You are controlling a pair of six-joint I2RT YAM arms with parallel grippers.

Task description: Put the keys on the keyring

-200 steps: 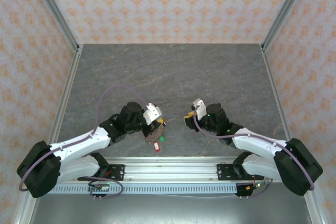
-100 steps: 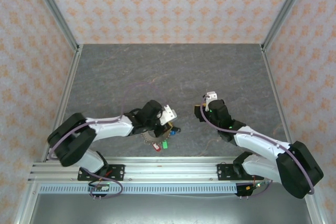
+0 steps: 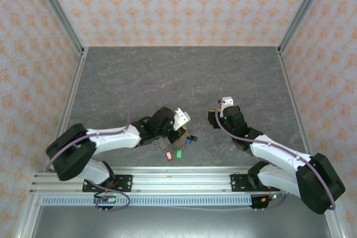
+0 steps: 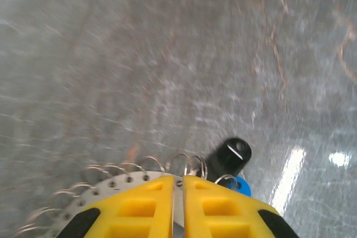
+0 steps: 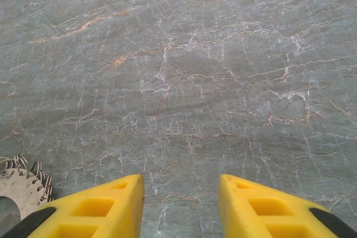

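The keyring is a flat grey metal disc edged with small wire loops, lying at the table's near middle. My left gripper is shut on its rim; in the left wrist view the thin plate runs between the yellow fingers of that gripper. A black piece and a blue tag hang at the loops. A red tag and a green tag lie just in front of the ring. My right gripper stands open to the right, with only bare table between its fingers.
The grey marbled table stretches back to patterned walls. A metal rail runs along the near edge by the arm bases. The ring's toothed edge sits at the lower left of the right wrist view.
The left arm has reached rightward, carrying the ring and its tags with it. The right gripper shifted slightly right and opened wider.
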